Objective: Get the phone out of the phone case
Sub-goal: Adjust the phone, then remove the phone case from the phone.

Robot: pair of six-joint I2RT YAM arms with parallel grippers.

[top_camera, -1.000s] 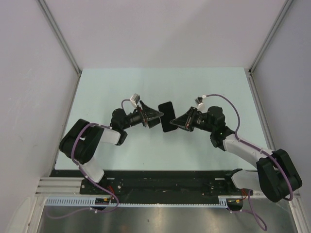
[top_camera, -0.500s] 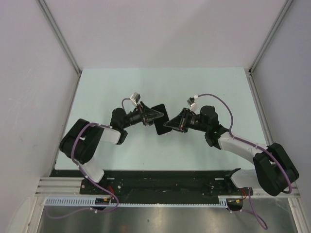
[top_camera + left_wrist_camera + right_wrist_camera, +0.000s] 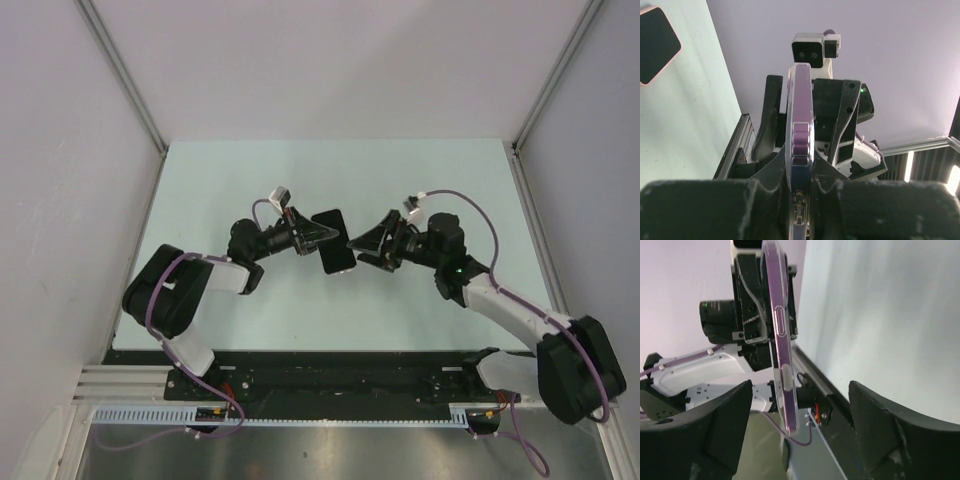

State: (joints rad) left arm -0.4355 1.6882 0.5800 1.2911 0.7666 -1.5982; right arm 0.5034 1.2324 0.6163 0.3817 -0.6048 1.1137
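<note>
Here the left gripper (image 3: 320, 240) pinches the purple-edged phone case (image 3: 337, 256), held flat; the right gripper (image 3: 356, 249) stands spread wide just beside it

No text, label, brand or number reads in any view; perhaps the pictures are too coarse.
</note>
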